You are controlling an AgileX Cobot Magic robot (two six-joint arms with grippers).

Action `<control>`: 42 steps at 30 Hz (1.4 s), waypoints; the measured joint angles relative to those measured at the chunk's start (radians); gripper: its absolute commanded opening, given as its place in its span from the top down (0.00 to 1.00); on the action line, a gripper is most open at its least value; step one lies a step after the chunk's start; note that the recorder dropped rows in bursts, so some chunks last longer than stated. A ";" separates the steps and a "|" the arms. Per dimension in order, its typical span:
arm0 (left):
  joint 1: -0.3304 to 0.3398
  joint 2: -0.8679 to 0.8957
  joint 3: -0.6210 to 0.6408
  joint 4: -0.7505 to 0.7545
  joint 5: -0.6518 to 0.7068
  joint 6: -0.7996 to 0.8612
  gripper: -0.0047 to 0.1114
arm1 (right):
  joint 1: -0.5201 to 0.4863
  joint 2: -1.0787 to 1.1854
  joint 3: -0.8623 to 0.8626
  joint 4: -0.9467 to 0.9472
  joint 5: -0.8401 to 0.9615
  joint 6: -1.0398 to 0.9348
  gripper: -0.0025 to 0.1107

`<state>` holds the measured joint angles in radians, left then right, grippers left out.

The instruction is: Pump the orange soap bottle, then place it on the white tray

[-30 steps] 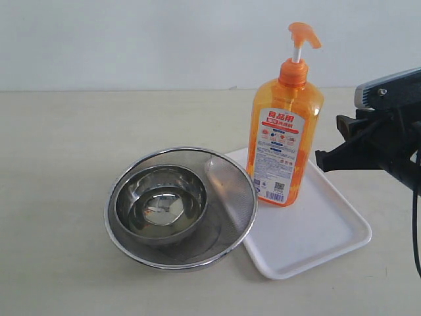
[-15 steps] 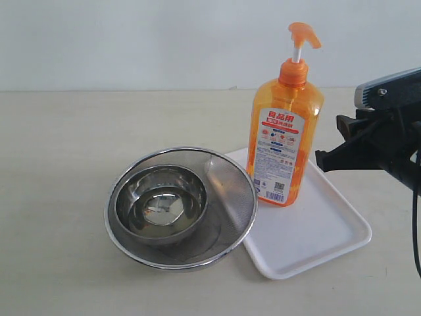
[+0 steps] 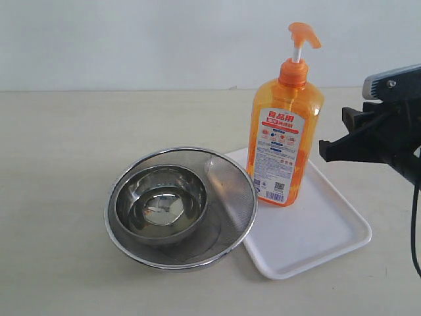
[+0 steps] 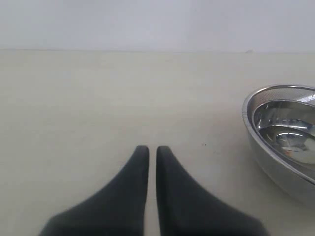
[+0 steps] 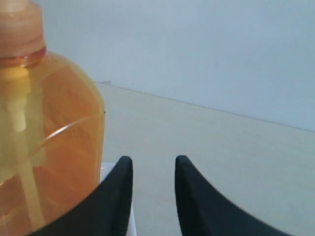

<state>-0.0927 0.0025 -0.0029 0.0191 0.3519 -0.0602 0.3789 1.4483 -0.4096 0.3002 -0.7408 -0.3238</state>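
Note:
The orange soap bottle (image 3: 284, 135) stands upright on the back part of the white tray (image 3: 322, 230), its pump nozzle (image 3: 302, 34) raised. My right gripper (image 3: 334, 135) hovers just right of the bottle, apart from it. In the right wrist view the bottle (image 5: 47, 142) fills one side, and the right gripper (image 5: 153, 160) is open with only table showing between its black fingers. My left gripper (image 4: 152, 148) is shut on nothing, low over bare table; it does not appear in the exterior view.
A round steel mesh strainer (image 3: 227, 187) with a steel bowl (image 3: 161, 201) inside sits left of the tray, overlapping its left corner. The strainer's rim (image 4: 275, 91) is well ahead and to the right of the left gripper. A pale wall stands behind the table.
My right gripper has drawn slightly to the right and up, away from the bottle. The bottle, tray and bowls have not moved.

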 measured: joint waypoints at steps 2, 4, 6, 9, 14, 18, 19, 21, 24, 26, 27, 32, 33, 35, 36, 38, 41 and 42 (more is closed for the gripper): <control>0.000 0.000 0.000 0.000 0.000 0.000 0.92 | 0.000 0.000 -0.011 0.040 -0.005 -0.016 0.45; 0.000 0.000 0.000 0.000 0.000 0.000 0.92 | 0.000 0.000 -0.024 0.074 -0.005 -0.037 0.29; 0.000 0.000 0.000 0.000 0.000 0.000 0.92 | 0.000 0.000 -0.038 0.095 -0.003 -0.055 0.25; 0.000 0.000 0.000 0.000 0.000 0.000 0.92 | 0.000 0.000 -0.052 0.090 0.019 -0.094 0.25; 0.000 0.000 0.000 0.000 0.000 0.000 0.92 | 0.000 0.000 -0.057 -0.034 0.102 -0.093 0.25; 0.000 0.000 0.000 0.000 0.000 0.000 0.92 | 0.000 0.000 -0.089 -0.106 0.242 -0.040 0.25; 0.000 0.000 0.000 0.000 0.000 0.000 0.92 | 0.000 0.000 -0.097 -0.123 0.278 -0.026 0.25; 0.000 0.000 0.000 0.000 0.000 0.000 0.92 | 0.000 0.000 -0.114 -0.193 0.344 0.030 0.25; 0.000 0.000 0.000 0.000 0.000 0.000 0.92 | 0.000 0.000 -0.118 -0.251 0.370 0.085 0.25; 0.000 0.000 0.000 0.000 0.000 0.000 0.92 | 0.000 0.000 -0.118 -0.312 0.399 0.151 0.25; 0.000 0.000 0.000 0.000 0.000 0.000 0.92 | 0.000 0.000 -0.118 -0.325 0.414 0.177 0.25; 0.000 0.000 0.000 0.000 0.000 0.000 0.92 | 0.000 0.000 -0.118 -0.507 0.437 0.374 0.25; 0.000 0.000 0.000 0.000 0.000 0.000 0.92 | 0.000 0.000 -0.118 -0.596 0.416 0.456 0.25; 0.000 0.000 0.000 0.000 0.000 0.000 0.92 | 0.000 0.000 -0.118 -0.716 0.354 0.592 0.25; 0.000 0.000 0.000 0.000 0.000 0.000 0.92 | 0.000 0.000 -0.118 -0.751 0.332 0.621 0.25; 0.000 0.000 0.000 0.000 0.000 0.000 0.92 | 0.000 0.000 -0.118 -0.789 0.275 0.657 0.25; 0.000 0.000 0.000 0.000 0.000 0.000 0.92 | 0.000 0.000 -0.118 -0.818 0.227 0.668 0.25; 0.000 0.000 0.000 0.000 0.000 0.000 0.92 | 0.000 0.000 -0.118 -0.825 0.222 0.668 0.25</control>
<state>-0.0927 0.0025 -0.0029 0.0191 0.3519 -0.0602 0.3789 1.4483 -0.5276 -0.5253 -0.5188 0.3439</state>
